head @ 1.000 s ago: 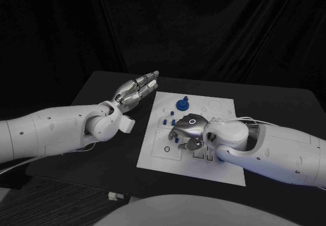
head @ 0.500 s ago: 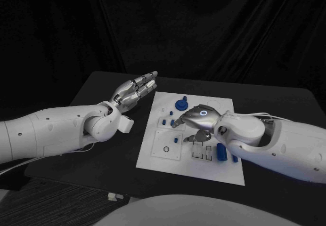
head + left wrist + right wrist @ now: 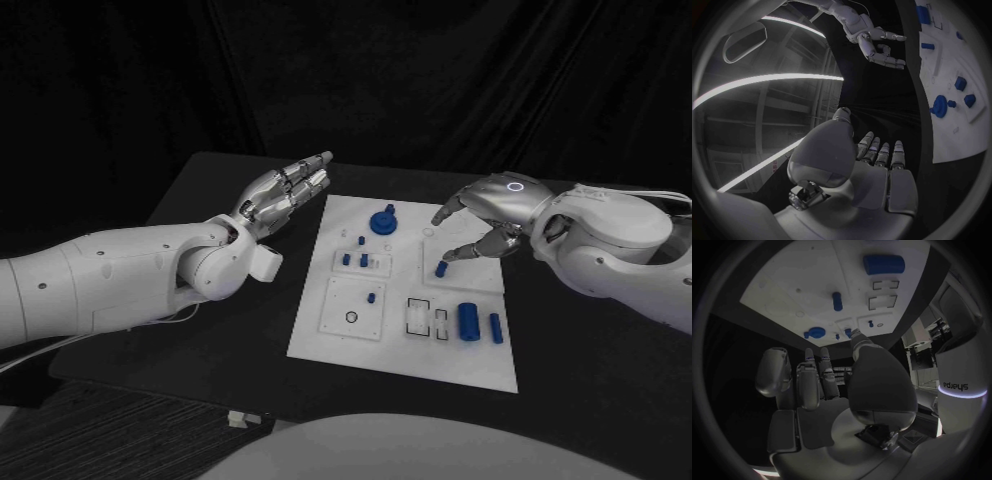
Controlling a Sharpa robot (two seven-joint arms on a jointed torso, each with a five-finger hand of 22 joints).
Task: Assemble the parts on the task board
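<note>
- The task board point(image 3: 397, 345) lies in the middle of the head view, a white plate on the black table point(image 3: 216, 190).
- Blue parts on it: a round knob point(image 3: 385, 221) at the upper middle, a small peg point(image 3: 440, 268) just below the right hand, and a large cylinder point(image 3: 469, 319) lying lower right beside a thinner pin point(image 3: 496, 328).
- The right hand point(image 3: 483, 215) hovers over the board's upper right edge, fingers curled loosely apart, holding nothing.
- The left hand point(image 3: 286, 190) hangs left of the board, fingers straight and together, empty.
- Judgement: between placements; next the right hand likely needs to descend on a loose part, perhaps the peg, and pinch it.
</note>
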